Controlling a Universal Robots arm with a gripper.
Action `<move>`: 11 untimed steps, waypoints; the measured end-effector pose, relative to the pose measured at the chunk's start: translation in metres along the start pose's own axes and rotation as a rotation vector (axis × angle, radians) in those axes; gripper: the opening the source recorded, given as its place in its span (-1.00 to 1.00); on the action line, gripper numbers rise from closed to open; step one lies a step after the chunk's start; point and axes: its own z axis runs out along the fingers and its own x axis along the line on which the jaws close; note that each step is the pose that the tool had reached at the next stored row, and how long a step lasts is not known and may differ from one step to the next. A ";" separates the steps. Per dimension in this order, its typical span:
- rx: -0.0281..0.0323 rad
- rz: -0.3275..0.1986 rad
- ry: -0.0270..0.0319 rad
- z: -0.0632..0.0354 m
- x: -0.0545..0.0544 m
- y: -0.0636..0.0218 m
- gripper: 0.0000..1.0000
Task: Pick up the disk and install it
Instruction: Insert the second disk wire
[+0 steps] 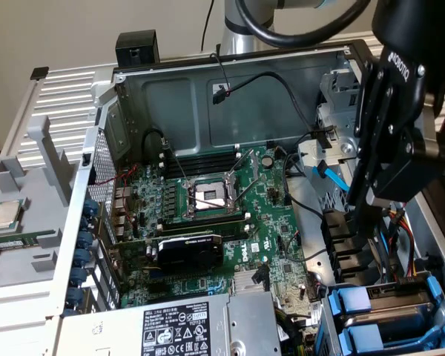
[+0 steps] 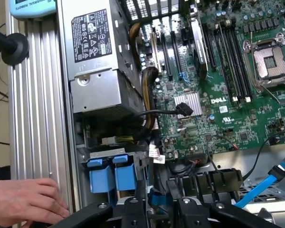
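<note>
The disk's grey metal body point(image 1: 391, 295) lies in a blue plastic carrier frame point(image 1: 354, 304) in the drive bay at the case corner, low on the exterior view's right. A second blue carrier point(image 1: 356, 341) sits just below it. Their blue end tabs point(image 2: 109, 175) appear in the wrist view; the label is hidden. My black gripper point(image 1: 358, 202) hangs above the bay, over the black fan brackets, apart from the disk. Its fingers point(image 2: 133, 211) stand open with nothing between them.
A person's hand point(image 2: 23, 202) rests on the ribbed metal table beside the case. The silver power supply point(image 1: 185, 330) with its warning label borders the bay. The motherboard point(image 1: 208, 215) has an open socket. Cables and a blue SATA lead point(image 1: 334, 178) cross nearby. A processor chip point(image 1: 4, 215) lies in a grey tray beside the case.
</note>
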 end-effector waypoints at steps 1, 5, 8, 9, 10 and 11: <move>-0.0027 0.015 -0.0025 0.0006 0.000 -0.0001 -0.38; -0.0084 0.052 -0.0036 0.0018 0.000 -0.0002 -0.38; -0.0025 0.060 0.0186 0.0021 -0.001 -0.0004 -0.38; 0.0004 0.062 0.0220 0.0021 -0.001 -0.0003 -0.38; 0.0032 0.063 0.0220 0.0023 -0.001 -0.0002 -0.38; 0.0039 0.065 0.0216 0.0026 -0.001 -0.0001 -0.38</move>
